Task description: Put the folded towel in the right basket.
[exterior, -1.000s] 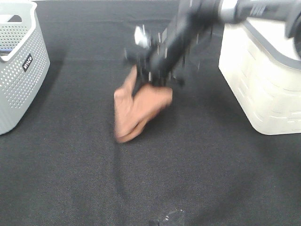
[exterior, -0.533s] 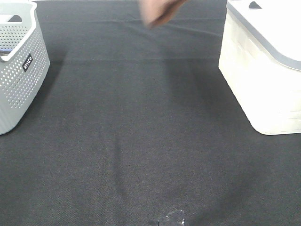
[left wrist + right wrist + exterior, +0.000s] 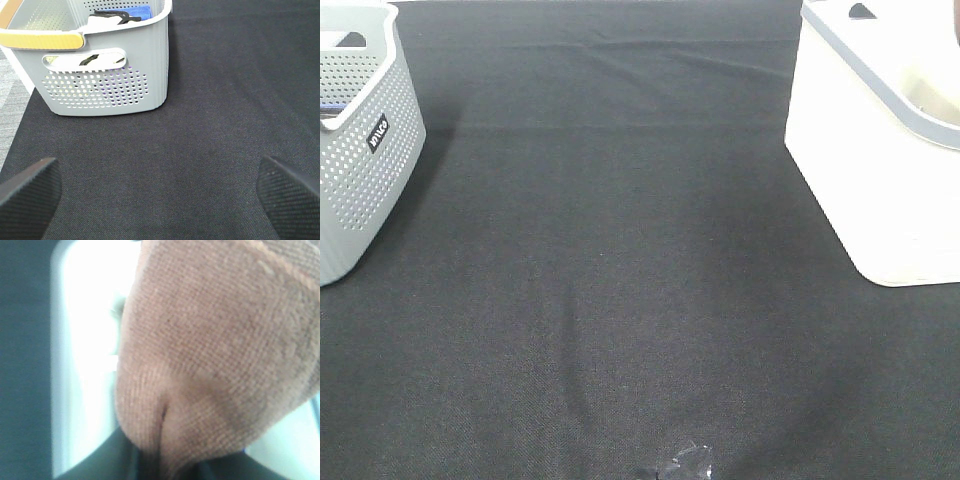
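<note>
Two arms: right fingers (image 3: pixel 112 467) tight on the folded towel (image 3: pixel 215 355) over the right basket (image 3: pixel 85 365), left fingers (image 3: pixel 27 192) wide apart

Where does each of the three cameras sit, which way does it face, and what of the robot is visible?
Exterior high: mounted high, looking down on the black cloth table, the grey perforated plastic basket and the white plastic basket; no end effector shows.
Left wrist: on the left arm, facing the grey basket; the left end effector shows, open.
Right wrist: on the right arm, above the white basket; the right end effector holds the orange-brown terry towel close.
Shared: each wrist view shares one basket with the exterior.
</note>
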`<action>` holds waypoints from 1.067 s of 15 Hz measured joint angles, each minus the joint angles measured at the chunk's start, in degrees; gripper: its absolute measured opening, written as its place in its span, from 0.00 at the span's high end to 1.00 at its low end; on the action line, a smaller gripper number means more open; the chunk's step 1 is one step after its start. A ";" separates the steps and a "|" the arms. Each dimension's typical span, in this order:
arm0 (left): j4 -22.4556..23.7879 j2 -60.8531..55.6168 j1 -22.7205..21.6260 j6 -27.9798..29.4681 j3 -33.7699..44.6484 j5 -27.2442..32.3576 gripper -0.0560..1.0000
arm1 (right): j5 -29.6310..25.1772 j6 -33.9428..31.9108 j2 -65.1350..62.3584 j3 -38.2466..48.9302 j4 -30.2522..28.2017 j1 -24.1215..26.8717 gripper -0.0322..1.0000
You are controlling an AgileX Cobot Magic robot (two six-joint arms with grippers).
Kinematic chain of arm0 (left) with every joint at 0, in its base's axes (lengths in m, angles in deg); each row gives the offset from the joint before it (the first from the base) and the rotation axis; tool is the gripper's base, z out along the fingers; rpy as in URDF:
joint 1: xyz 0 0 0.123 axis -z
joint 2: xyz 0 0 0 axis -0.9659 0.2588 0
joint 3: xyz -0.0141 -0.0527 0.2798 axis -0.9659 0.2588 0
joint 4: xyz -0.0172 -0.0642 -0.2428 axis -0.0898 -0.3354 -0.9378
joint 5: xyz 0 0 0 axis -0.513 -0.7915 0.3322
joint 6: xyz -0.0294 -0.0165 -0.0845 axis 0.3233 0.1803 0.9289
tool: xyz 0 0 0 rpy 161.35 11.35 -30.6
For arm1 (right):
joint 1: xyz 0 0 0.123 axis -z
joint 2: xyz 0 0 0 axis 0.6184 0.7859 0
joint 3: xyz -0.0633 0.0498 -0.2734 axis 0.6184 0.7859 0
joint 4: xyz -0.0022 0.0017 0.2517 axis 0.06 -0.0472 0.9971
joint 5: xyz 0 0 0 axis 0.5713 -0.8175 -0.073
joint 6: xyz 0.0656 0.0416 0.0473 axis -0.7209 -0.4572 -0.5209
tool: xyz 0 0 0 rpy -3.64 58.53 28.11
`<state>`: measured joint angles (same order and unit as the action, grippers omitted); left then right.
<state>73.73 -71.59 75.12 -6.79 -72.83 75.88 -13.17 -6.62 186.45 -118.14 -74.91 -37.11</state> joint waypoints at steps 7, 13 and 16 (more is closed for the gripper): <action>0.00 0.00 0.00 0.00 0.00 0.00 0.01 | 1.03 -0.52 9.97 0.11 1.26 2.12 0.24; 0.00 0.00 0.00 0.00 0.00 0.00 0.01 | 0.40 -2.12 7.62 0.11 1.20 1.32 0.03; 0.00 0.00 0.00 0.00 0.00 0.00 0.01 | 0.40 -3.78 6.59 -0.11 -1.95 -2.75 0.03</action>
<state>73.73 -71.59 75.12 -6.79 -72.83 75.88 -12.77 -10.40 193.04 -118.26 -76.85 -39.86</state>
